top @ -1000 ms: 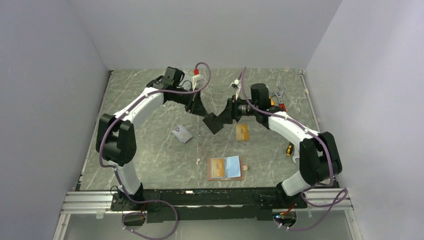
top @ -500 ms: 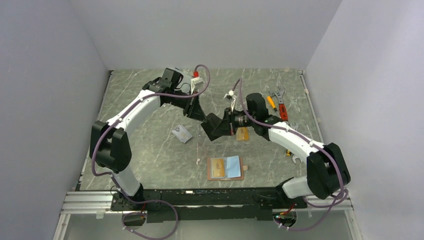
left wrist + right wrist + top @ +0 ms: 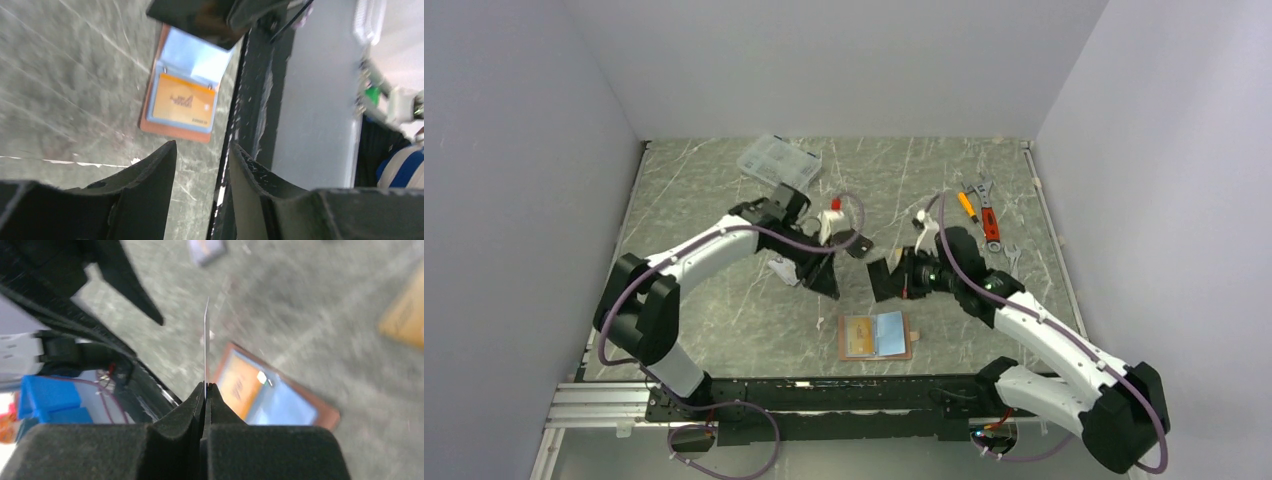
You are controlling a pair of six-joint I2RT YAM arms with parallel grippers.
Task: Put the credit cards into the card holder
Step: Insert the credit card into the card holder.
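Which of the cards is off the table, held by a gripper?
The black card, pinched edge-on in the right gripper; the silver card lies on the table and an orange one sits in the holder.

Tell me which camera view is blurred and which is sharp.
Top external: sharp, evenly lit, only soft shadows under the arms. Left wrist: the jaws are crisp, the table smeared, the card holder slightly soft. Right wrist: worst, the background heavily blurred; only the jaws and the edge-on card they pinch look sharp.
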